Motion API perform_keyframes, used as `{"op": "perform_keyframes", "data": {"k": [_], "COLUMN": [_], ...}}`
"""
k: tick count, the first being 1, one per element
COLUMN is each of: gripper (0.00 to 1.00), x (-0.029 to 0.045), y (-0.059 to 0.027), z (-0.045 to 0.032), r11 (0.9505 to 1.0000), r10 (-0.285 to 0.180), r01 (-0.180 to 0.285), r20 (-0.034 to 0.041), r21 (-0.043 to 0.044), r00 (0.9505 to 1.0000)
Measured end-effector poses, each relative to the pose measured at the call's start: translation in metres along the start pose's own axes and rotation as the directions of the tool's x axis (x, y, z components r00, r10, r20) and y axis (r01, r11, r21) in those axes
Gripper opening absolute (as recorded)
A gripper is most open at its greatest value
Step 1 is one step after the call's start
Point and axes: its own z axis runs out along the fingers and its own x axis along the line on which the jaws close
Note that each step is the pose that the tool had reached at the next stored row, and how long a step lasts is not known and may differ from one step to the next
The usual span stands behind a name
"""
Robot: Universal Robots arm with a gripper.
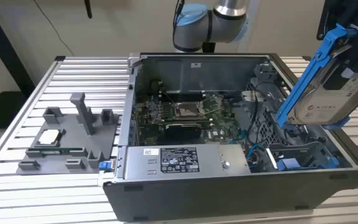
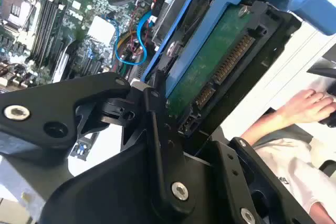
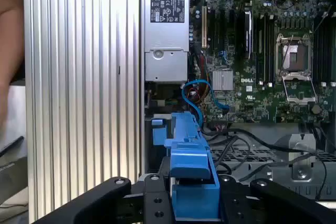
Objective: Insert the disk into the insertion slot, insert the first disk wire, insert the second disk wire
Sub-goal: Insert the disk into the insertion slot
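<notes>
Gripper (image 3: 191,203) clamped on the disk (image 1: 328,102) — tilted over the case (image 1: 229,198)

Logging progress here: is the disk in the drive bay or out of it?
Out. The gripper holds the disk, tilted in its blue carrier, above the case, apart from the drive bay below.

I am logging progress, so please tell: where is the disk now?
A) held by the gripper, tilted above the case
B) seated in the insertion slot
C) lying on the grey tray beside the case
A: the gripper grips the disk in its blue frame, tilted above the open case.
</notes>
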Motion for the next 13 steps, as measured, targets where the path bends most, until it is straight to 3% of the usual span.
{"op": "perform_keyframes", "data": {"k": [13], "gripper": [0.33], "x": [0.0000], "y": [0.0003], "z": [0.0009], "r11": [1.0000], "r10": [0.000], "r01": [0.000], "r20": [0.0002], "r21": [0.0001], "r00": [1.0000]}}
